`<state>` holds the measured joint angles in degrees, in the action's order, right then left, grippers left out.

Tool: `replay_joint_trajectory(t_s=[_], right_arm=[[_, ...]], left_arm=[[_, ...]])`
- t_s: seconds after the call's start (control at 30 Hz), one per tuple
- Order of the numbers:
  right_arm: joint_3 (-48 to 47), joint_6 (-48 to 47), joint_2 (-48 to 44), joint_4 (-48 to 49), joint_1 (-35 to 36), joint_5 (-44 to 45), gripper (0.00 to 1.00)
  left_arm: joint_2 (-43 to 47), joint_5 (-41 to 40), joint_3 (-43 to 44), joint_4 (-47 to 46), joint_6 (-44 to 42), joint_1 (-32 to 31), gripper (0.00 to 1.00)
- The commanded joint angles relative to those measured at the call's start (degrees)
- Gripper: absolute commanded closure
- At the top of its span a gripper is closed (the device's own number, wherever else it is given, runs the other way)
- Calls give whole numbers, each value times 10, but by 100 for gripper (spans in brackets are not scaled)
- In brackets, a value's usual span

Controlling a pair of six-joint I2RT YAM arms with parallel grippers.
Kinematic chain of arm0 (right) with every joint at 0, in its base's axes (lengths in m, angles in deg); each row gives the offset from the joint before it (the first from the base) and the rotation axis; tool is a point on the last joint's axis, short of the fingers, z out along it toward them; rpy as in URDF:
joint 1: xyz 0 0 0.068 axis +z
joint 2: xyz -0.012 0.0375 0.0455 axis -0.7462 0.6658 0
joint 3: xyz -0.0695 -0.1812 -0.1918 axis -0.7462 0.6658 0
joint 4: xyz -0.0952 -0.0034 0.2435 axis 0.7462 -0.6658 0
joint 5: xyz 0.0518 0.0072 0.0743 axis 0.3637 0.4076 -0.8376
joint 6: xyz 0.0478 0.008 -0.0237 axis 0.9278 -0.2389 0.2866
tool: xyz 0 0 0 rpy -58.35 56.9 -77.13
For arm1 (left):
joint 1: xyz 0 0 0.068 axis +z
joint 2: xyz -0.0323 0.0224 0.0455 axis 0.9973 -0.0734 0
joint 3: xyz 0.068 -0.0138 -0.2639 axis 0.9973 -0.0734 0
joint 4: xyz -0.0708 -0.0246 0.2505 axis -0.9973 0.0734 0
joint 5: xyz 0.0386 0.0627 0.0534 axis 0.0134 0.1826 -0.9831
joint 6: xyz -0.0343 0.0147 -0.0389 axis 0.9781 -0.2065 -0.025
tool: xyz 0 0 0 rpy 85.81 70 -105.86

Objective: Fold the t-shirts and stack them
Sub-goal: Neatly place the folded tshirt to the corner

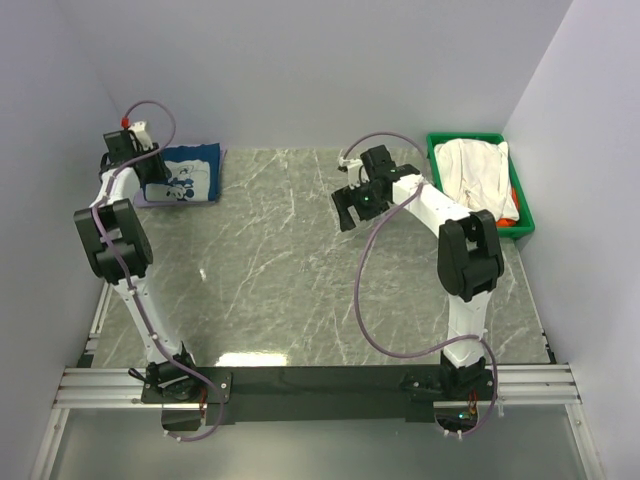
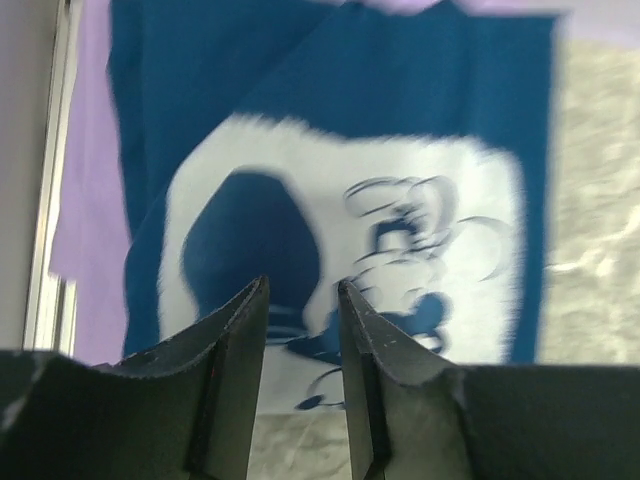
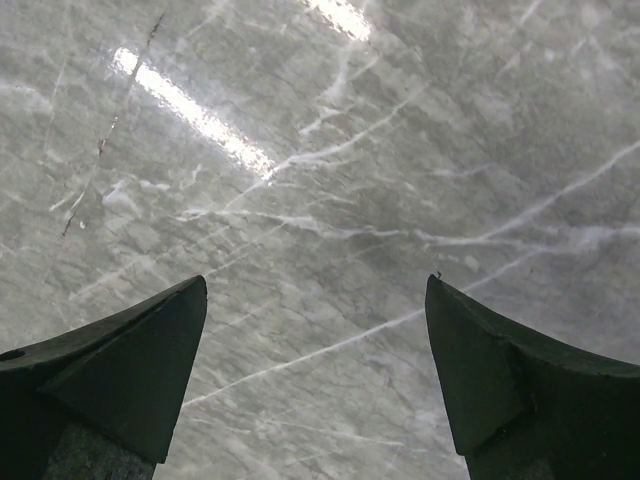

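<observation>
A navy blue t-shirt (image 1: 192,170) with a white printed graphic lies folded at the table's far left corner. It rests on a pale lavender t-shirt (image 1: 148,198) whose edge shows under it. My left gripper (image 1: 158,188) hovers over the near edge of this stack. In the left wrist view its jaws (image 2: 303,285) stand a little apart with nothing between them, above the navy shirt (image 2: 400,110) and the lavender shirt (image 2: 85,220). My right gripper (image 1: 348,212) hangs wide open over bare table (image 3: 315,285). A white t-shirt (image 1: 478,168) and an orange-red one (image 1: 509,214) lie in the bin.
The green plastic bin (image 1: 436,160) stands at the far right, against the side wall. Grey marble table (image 1: 270,270) spreads between the arms. Walls close in on the left, back and right.
</observation>
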<state>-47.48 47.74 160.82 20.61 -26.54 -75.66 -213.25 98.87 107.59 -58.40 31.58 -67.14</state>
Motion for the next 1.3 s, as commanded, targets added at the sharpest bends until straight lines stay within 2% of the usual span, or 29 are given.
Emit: replay_joint_trajectory(t_s=[0.0, 0.1, 0.17, 0.27, 0.3, 0.37, 0.4, 0.5, 0.57, 0.63, 0.67, 0.73, 0.93, 1.1, 1.17, 1.27], right_arm=[[4, 10, -45, -10, -12, -6, 4], [14, 7, -66, -20, -22, 0, 4], [26, 0, -81, -20, -27, 7, 4], [46, -4, -115, -4, -33, 31, 3], [51, -3, -134, 8, -33, 43, 2], [58, -5, -152, 15, -34, 71, 1], [59, -7, -169, 16, -33, 79, 1], [68, -15, -207, 16, -35, 109, 1], [75, -19, -231, 15, -35, 128, 1], [85, -20, -265, 10, -37, 141, 0], [92, -22, -277, 11, -38, 148, 0], [113, -23, -314, 8, -42, 168, 0], [195, -17, -392, -25, -91, 124, 0], [248, -17, -451, -43, -111, 107, 0], [277, -19, -469, -43, -113, 108, 0], [302, -10, -504, -31, -118, 138, 0]], left_arm=[[-12, -49, 8, 32, 19, 16, 61], [-16, -56, 15, 47, 23, 31, 60], [-2, -28, 7, 42, 23, 38, 57], [61, 9, -38, 1, 3, 36, 43], [99, 24, -56, -11, 0, 32, 33], [130, 32, -61, -8, -3, 27, 20], [155, 35, -50, 1, -6, 24, 1], [184, 84, 1, 102, -48, 5, 0], [205, 67, 10, 163, -70, -28, 1], [238, 53, 4, 203, -132, -80, 1], [253, 24, -10, 213, -143, -98, 1], [305, -19, -77, 188, -116, -148, 1], [417, -21, -245, 156, -88, -244, 1], [482, -69, -381, 127, -101, -314, 0], [497, -76, -406, 113, -95, -339, 1], [526, -99, -419, 88, -22, -347, 0]])
